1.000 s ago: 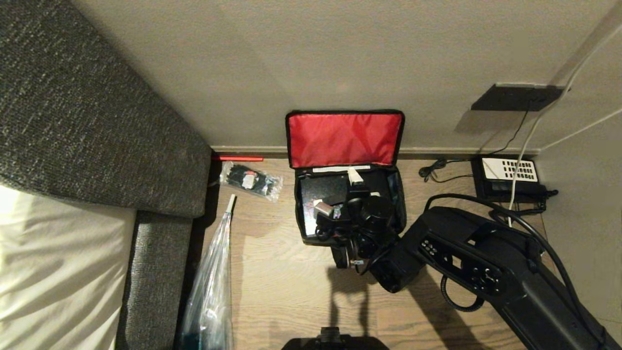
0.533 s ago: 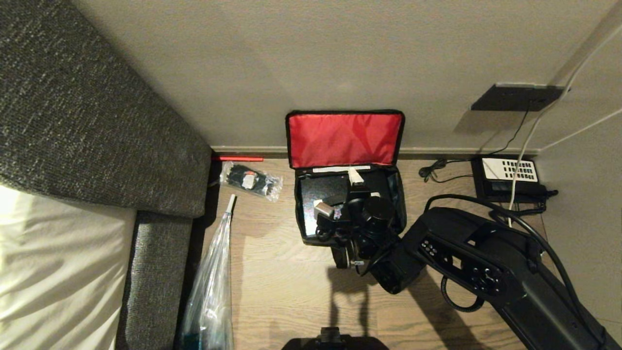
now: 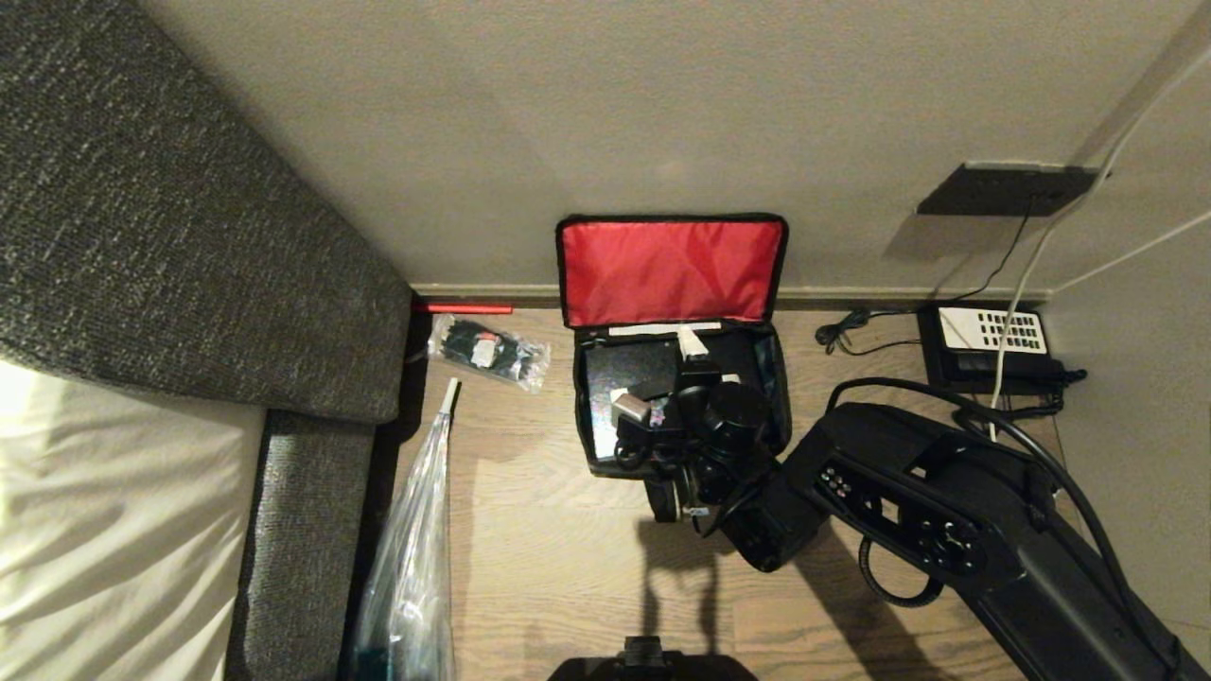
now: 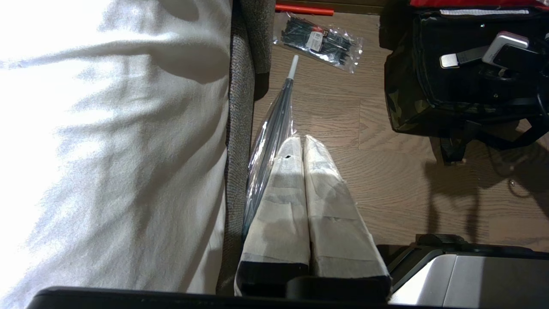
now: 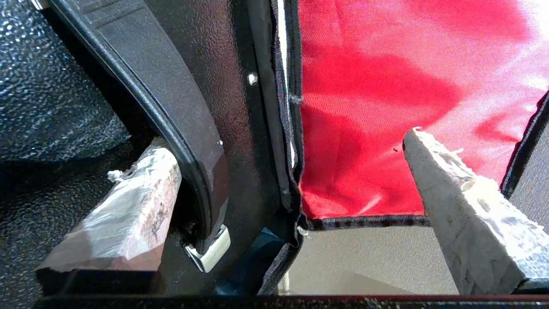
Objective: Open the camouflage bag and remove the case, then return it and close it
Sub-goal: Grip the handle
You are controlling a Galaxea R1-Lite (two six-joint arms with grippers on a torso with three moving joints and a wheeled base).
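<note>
The camouflage bag (image 3: 681, 397) stands open on the wooden floor (image 3: 549, 558) against the far wall, its red-lined lid (image 3: 672, 271) propped upright on the wall. The case (image 3: 629, 371) lies inside the bag, black and pebbled, with its long handle (image 5: 171, 116) on top. The right gripper (image 3: 683, 383) reaches down into the bag from the near right, its fingers (image 5: 128, 210) spread wide: one padded finger sits beside the handle, touching or nearly touching it, the other stands out before the red lining. Nothing is gripped. The left gripper (image 4: 300, 148) hangs high at the near left, fingers pressed together and empty, above a folded clear umbrella (image 3: 412, 558) lying along the sofa (image 3: 189, 236). A clear packet of black ties (image 3: 487, 352) lies left of the bag; a black phone (image 3: 989, 345) sits at the far right.
</note>
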